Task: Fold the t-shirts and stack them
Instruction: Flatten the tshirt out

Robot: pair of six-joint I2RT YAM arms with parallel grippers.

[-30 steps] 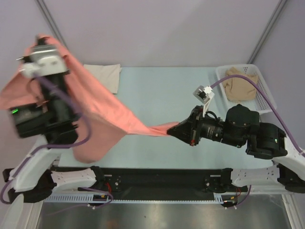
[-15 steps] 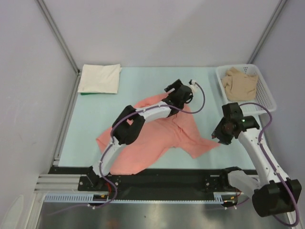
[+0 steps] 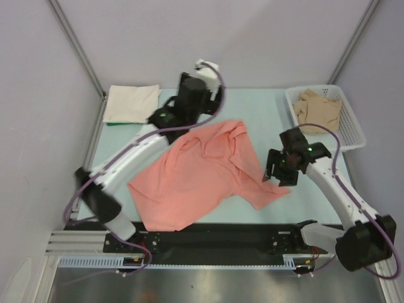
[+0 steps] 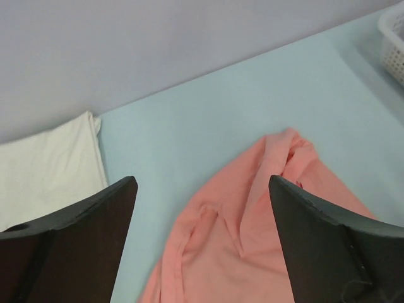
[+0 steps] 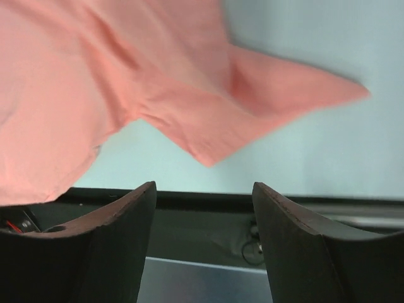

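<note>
Cream shirt [image 3: 131,104] lies folded flat at the upper left of the table [image 3: 265,104] in the top view, well apart from everything else. Just right of it, the left arm reaches up over the far side of the table. Its wrist view shows the left fingers [image 4: 95,221] spread wide with nothing between them, raised above the cloth and touching none of it.

Below and between them lies the pink shirt [image 3: 196,173], loose and rumpled across the middle of the table. Its bunched upper edge sits near the top centre, its broad body runs down to the lower left, and one sleeve [image 3: 268,196] points right along the near edge.

The right fingers [image 3: 281,169] hang just above that sleeve. In the right wrist view they stand clearly apart, gripping nothing, with the sleeve tip on the table beyond them.

At the upper right, a white mesh basket [image 3: 350,136] holds the tan shirt [image 3: 319,108], crumpled inside.
</note>
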